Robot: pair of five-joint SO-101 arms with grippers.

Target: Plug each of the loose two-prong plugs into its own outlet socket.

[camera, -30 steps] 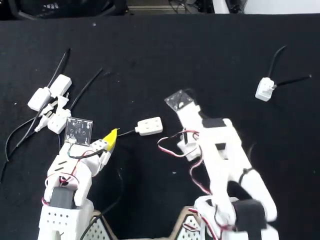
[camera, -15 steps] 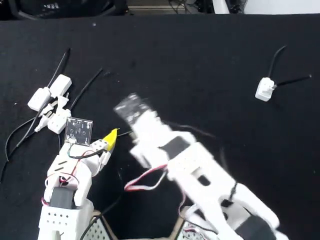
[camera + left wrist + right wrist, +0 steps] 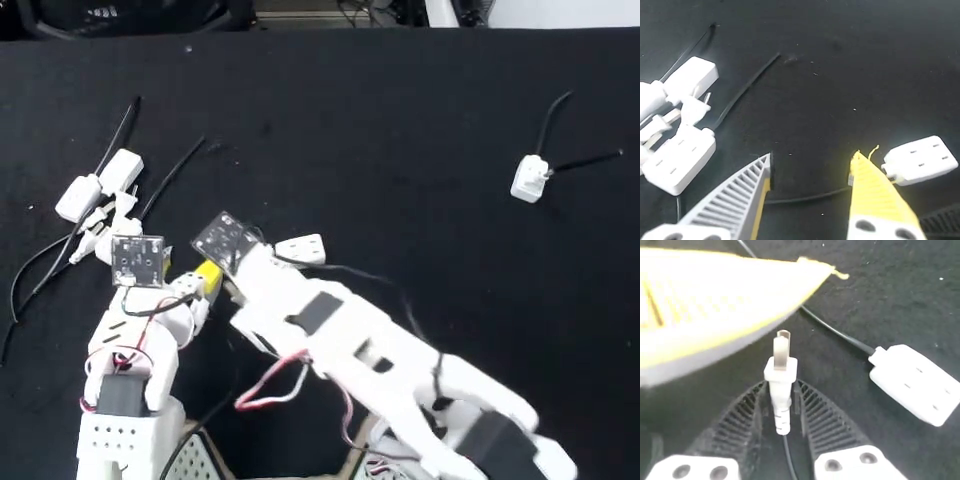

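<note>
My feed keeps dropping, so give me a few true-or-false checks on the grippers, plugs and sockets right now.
1. The right gripper is shut on a white two-prong plug. True.
2. The left gripper holds a plug. False: its grey and yellow fingers stand open with nothing between them.
3. The held plug is seated in the white rectangular socket block. False: the block lies apart from it on the black table.
4. A small white block with black cords lies alone, away from both arms. True.
</note>
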